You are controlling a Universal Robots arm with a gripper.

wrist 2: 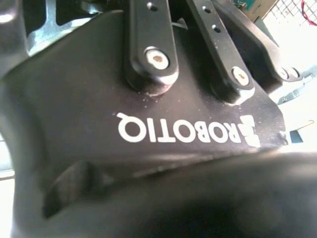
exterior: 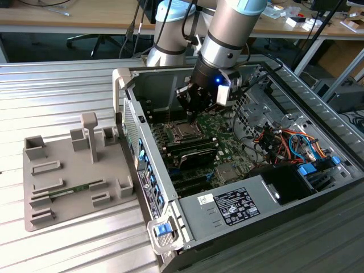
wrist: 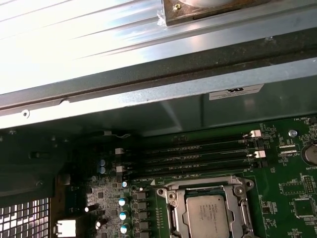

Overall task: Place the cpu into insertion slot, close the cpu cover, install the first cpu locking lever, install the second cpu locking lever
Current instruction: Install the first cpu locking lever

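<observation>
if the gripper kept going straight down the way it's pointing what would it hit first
Most likely the cpu, seated in the insertion slot. The gripper hangs just above it, pointing down. Exact alignment is unclear.

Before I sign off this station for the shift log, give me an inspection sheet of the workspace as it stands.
Surface: ribbed metal table, bearing an open computer case.
Job's things: the cpu lies in the insertion slot; the cpu cover frames the chip, seemingly lowered around it. Locking levers: cannot tell.
Clutter: grey fixture tray on the exterior view's left, with a green memory stick lying in it.
Grippers: gripper hangs just above the slot; nothing seen in it.
Cables: orange, blue and black bundle inside the case, on the exterior view's right.
Surroundings: benches and a chair base behind the table.
</observation>
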